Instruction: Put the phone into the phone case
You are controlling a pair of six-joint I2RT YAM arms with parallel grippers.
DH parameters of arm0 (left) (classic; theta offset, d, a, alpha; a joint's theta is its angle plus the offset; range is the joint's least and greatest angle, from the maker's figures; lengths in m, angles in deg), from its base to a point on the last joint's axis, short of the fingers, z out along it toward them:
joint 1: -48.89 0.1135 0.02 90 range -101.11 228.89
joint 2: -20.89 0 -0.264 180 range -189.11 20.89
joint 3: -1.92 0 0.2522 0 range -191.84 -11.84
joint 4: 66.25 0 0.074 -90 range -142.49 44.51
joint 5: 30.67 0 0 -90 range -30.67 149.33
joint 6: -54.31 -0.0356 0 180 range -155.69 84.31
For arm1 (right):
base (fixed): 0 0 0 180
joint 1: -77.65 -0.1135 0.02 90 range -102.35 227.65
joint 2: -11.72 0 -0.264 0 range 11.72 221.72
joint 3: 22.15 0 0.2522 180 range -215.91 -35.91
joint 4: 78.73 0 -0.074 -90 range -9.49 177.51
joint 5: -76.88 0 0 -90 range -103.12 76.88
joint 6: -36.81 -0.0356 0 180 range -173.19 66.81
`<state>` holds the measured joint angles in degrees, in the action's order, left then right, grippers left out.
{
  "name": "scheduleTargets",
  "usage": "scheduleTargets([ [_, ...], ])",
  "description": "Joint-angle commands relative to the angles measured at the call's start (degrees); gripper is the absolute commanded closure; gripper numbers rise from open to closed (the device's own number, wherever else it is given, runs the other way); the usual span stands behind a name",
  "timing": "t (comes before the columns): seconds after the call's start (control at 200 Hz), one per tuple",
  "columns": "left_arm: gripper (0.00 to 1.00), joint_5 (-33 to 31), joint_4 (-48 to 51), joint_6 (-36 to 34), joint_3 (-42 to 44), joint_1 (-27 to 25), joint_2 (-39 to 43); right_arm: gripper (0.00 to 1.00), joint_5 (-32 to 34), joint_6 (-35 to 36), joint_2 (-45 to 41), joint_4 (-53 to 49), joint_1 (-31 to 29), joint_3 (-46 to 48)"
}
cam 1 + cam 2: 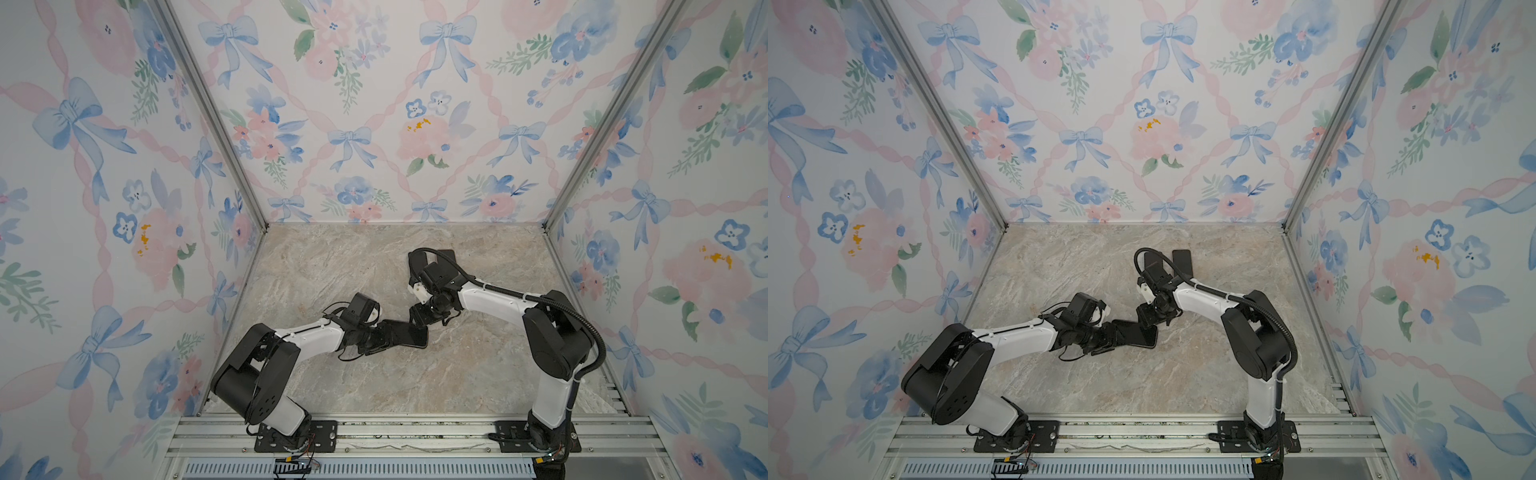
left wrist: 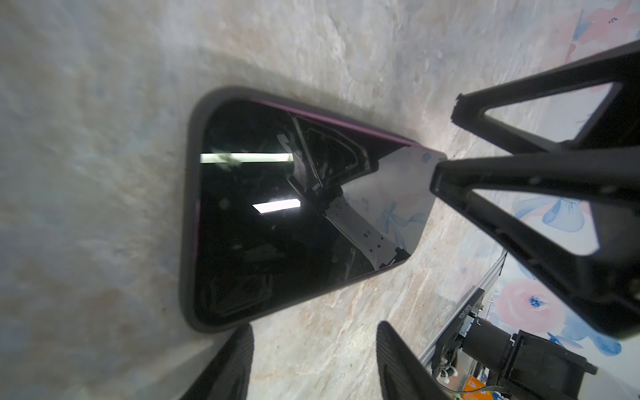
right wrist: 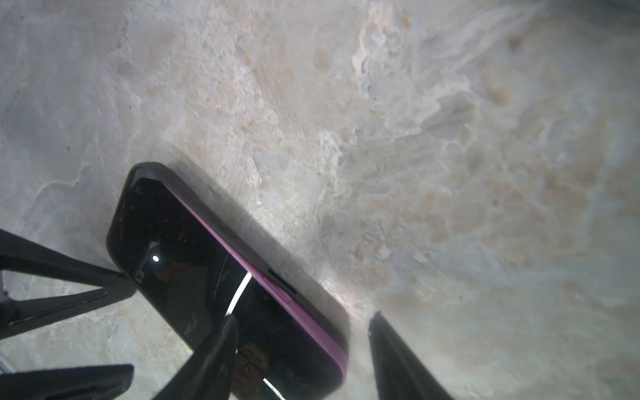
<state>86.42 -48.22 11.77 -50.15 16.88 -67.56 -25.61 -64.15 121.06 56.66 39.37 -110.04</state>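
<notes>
- left wrist view shows the phone (image 2: 294, 214) lying screen up on the table (image 2: 86, 173), with a dark case (image 2: 188, 214) rim wrapped round its near end and a purple edge of the phone showing along one long side.
- that purple strip shows again in the right wrist view, between the glass and the case wall, so to my eye that side is not fully seated; the far corner by the right arm looks bare of rim, though it is hard to be sure.
- in both top views the phone sits mid-table, a little left of centre, between the two arms.
- left gripper (image 2: 313, 360) has its jaws parted, one finger at the near end of the case, gripping nothing.
- right gripper (image 3: 301, 356) also stands apart, one finger over the screen and one out past the purple side; it holds nothing that i can see.
- a second dark flat thing (image 1: 1182, 259) lies far back, partly hidden under the right arm; i cannot tell what it is.
- step in hand, as i judge it: the press-in stage, phone partly in, both grippers let go.
- next move likely calls for pressing down along the purple side and the far corner while the other arm steadies the case, lightly, as the glass is slick and the case may slide.
</notes>
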Motion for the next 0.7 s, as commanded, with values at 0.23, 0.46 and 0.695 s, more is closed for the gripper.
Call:
scheduleTargets([
  [0.23, 0.45, -0.5, 0.0, -1.7, -1.6, 2.9, -5.3, 0.51, -5.8, 0.4, 0.8, -0.8, -0.5, 1.7],
  [0.46, 0.47, 0.6, -0.1, -3.0, -5.7, 3.2, -9.0, 0.61, -5.5, -1.7, -2.1, -1.8, -2.4, 4.8],
  [0.695, 0.49, 1.8, -0.1, -4.0, -9.8, 2.8, -12.6, 0.67, -4.6, -7.4, -5.4, -0.2, -4.4, 9.4],
])
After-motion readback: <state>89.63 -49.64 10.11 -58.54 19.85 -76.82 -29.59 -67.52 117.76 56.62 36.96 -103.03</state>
